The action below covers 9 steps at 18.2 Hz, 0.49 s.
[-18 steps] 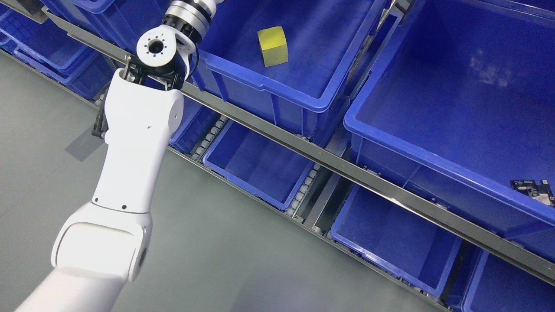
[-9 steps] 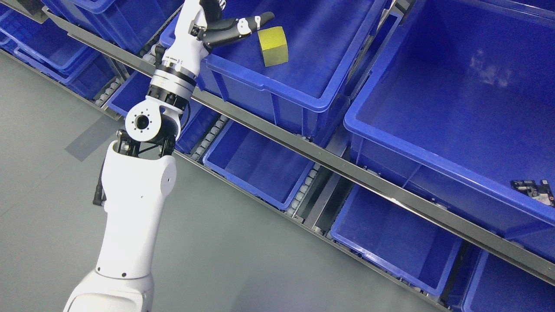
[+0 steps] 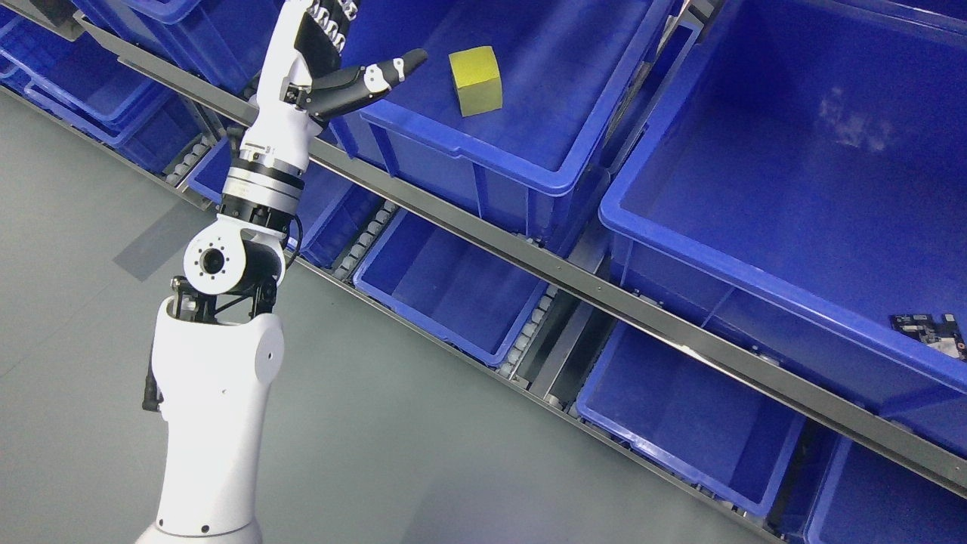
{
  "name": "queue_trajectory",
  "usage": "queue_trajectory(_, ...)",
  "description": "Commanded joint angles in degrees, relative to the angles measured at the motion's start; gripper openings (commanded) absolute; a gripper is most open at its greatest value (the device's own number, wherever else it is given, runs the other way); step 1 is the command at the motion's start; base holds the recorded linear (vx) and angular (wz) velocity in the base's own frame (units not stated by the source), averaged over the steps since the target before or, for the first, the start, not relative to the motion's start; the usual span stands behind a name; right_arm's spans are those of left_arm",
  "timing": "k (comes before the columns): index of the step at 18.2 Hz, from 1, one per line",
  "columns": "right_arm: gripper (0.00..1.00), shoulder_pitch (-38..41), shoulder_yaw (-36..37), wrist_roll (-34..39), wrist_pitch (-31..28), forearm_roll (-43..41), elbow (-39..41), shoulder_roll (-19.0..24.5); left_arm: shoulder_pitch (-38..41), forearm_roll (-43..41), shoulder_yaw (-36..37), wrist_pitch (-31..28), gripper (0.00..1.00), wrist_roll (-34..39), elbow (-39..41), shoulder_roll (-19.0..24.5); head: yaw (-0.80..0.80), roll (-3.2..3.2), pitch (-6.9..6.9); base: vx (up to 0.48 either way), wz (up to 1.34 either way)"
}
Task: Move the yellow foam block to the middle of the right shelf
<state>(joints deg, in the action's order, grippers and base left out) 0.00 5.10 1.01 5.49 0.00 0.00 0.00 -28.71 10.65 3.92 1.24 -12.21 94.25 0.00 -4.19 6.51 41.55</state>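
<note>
Back comes the left hand (image 3: 325, 57), pulling down and left since half a second ago, so the gap to the yellow foam block (image 3: 475, 80) widens. From the head view the block sits untouched on the floor of the middle-row blue bin (image 3: 483, 162), to the right of the hand and a little farther in. Fingers are spread and holding nothing, thumb aimed at the block. No right arm shows, so the left is nearer.
</note>
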Motion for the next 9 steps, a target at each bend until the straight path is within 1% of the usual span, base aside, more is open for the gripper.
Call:
queue_trajectory(1,1.0,-0.1,0.0,0.0,0.0,0.0,1.0,-1.0,2.6,0.1,-2.5,-0.1,1.0,-0.1,4.5,1.0,0.0,0.0,0.0,0.0,0.0)
queue_trajectory(9,1.0,-0.1,0.0,0.0,0.0,0.0,1.0,-1.0,2.6,0.0,-2.6,-0.5,1.0,-0.3,4.5,1.0,0.0,0.0,0.0,0.0,0.0)
